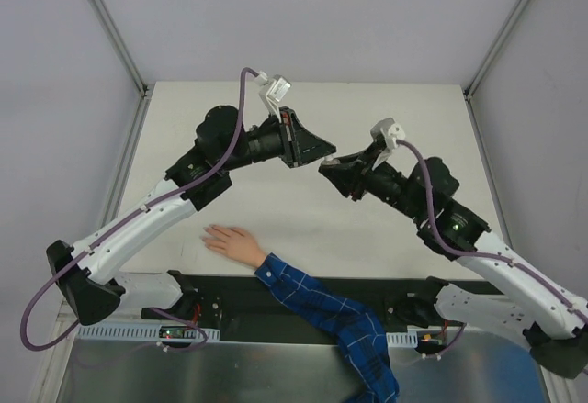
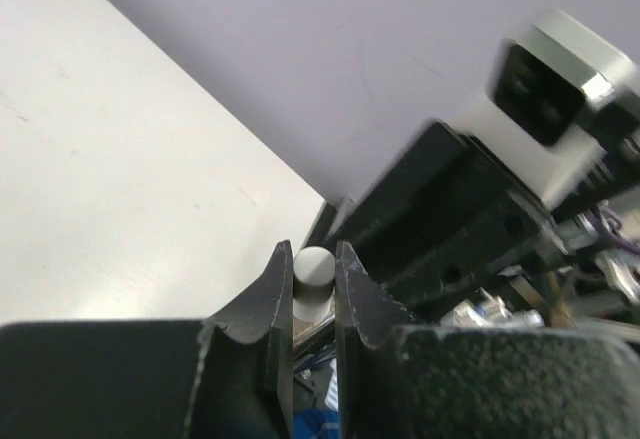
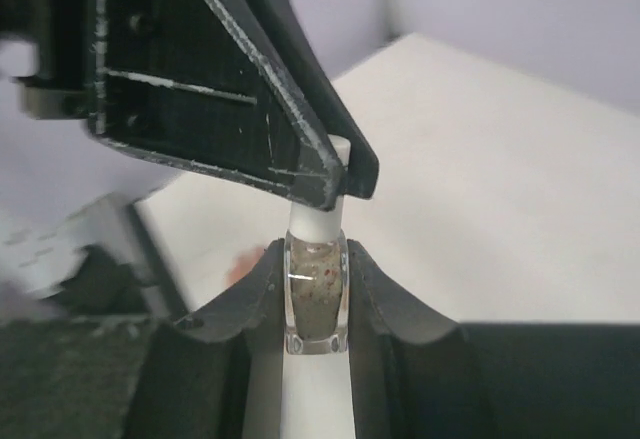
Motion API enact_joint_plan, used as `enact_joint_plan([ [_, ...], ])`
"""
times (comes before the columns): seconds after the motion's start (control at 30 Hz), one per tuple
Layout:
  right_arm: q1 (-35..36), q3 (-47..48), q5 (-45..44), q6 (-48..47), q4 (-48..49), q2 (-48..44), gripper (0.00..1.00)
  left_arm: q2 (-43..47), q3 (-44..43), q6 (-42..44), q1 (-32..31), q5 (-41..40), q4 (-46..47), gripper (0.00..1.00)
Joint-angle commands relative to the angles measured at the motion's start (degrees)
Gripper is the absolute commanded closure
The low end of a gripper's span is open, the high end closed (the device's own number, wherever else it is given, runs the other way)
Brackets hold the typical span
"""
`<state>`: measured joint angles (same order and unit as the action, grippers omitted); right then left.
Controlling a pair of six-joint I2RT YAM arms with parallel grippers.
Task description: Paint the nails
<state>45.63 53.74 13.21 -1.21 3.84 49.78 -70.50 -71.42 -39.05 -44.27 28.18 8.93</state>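
The left hand is clamped on the white cap, both fingers pressed against its sides. The right hand is clamped on the clear bottle, gripped by its body so that the cap can be worked off by the opposing arm. The two are held tip to tip, well above the surface, which gives room for the pull. Uncapping is judged to be the step in hand, and no brush is exposed. The nails lie at the fingertips of the pale palm, laid flat near the arm bases and well apart from the bottle. They are probably unpainted, though too small to tell.
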Motion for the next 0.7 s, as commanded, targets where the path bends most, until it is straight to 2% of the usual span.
enact_joint_plan([
  [0.0, 22.8, 4.2, -55.2, -23.1, 0.9, 1.8, 1.0, 0.7, -7.1, 3.2, -8.3, -24.2, -14.7, 1.0],
  [0.03, 25.7, 3.6, -66.4, -32.8, 5.2, 3.0, 1.0, 0.7, -7.1, 2.0, -8.5, -30.0, -15.4, 1.0],
  [0.07, 28.9, 3.4, -68.6, -35.3, 11.0, 4.8, 1.0, 0.6, -7.2, -0.2, -8.6, -31.2, -15.7, 1.0],
  [0.1, 29.3, 3.7, -68.9, -36.7, 11.9, 5.4, 1.0, 0.4, -7.4, -0.9, -8.6, -31.7, -15.9, 1.0],
  [0.3, 29.0, 3.7, -56.6, -33.9, 9.6, 4.6, 1.0, 0.5, -10.1, -1.6, -8.6, -31.5, -16.8, 1.0],
  [0.5, 23.1, 2.8, -41.8, -22.7, 5.6, 1.4, 1.0, 3.6, -6.9, -1.7, -8.6, -30.2, -12.7, 1.0],
  [0.67, 19.2, 2.3, -35.3, -17.4, 4.4, -0.1, 1.0, 4.2, -5.0, -1.2, -8.6, -28.3, -9.6, 1.0],
])
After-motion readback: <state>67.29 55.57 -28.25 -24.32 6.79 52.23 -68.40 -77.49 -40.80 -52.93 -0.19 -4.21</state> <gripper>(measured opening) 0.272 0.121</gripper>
